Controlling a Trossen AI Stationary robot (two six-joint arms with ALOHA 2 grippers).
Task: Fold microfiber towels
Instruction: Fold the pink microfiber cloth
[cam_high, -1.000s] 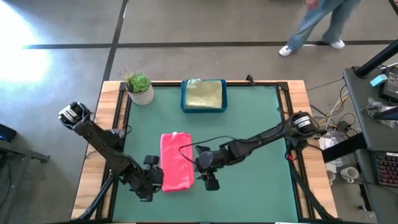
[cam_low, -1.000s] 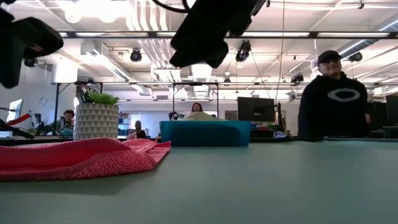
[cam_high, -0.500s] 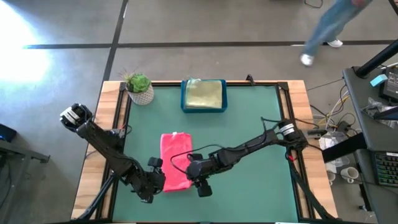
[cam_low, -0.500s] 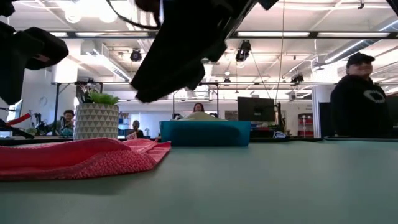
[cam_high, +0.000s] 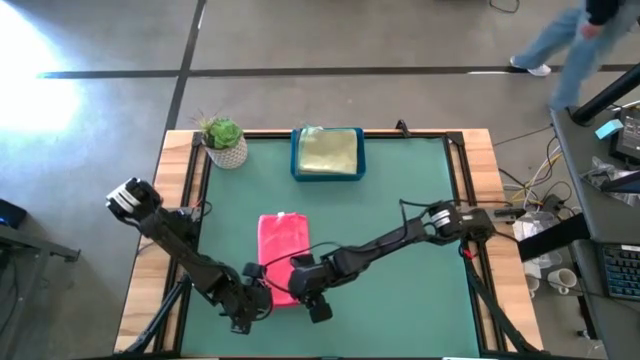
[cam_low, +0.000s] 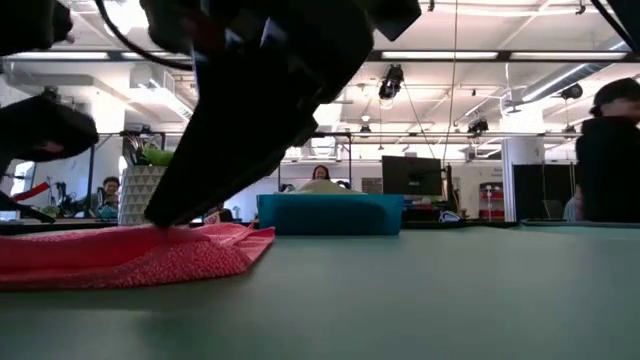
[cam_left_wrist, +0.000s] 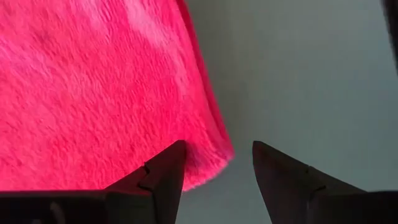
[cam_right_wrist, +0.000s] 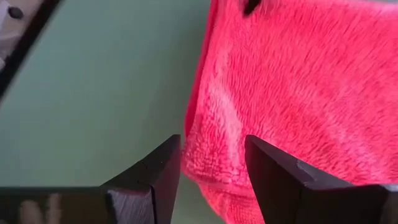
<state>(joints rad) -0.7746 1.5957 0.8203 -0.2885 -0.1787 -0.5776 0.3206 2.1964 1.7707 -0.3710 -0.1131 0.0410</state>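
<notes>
A hot pink microfiber towel (cam_high: 282, 255), a long rectangle, lies flat on the green table mat, its short ends toward the near and far edges. My left gripper (cam_high: 261, 293) is open over the towel's near left corner (cam_left_wrist: 214, 158), and that corner shows in the gap between its fingers. My right gripper (cam_high: 301, 291) is open over the near right corner (cam_right_wrist: 200, 163). In the low view the right arm's dark bulk (cam_low: 250, 110) slants down toward the towel (cam_low: 120, 255). A yellow cloth (cam_high: 328, 150) lies in the blue tray (cam_high: 296, 168) at the far edge.
A potted plant (cam_high: 224, 141) stands at the far left corner, next to the blue tray. The mat to the right of the towel (cam_high: 410, 280) is bare. A raised black frame (cam_high: 478, 180) borders the mat. A person (cam_high: 575, 35) walks on the floor beyond the table.
Both grippers have sunk toward the pink towel's near end. The right one has gone toward the table's left and near edges, up to the near right corner. The left one has gone slightly toward the near edge. The towel has kept still. The person has walked off to the right.
</notes>
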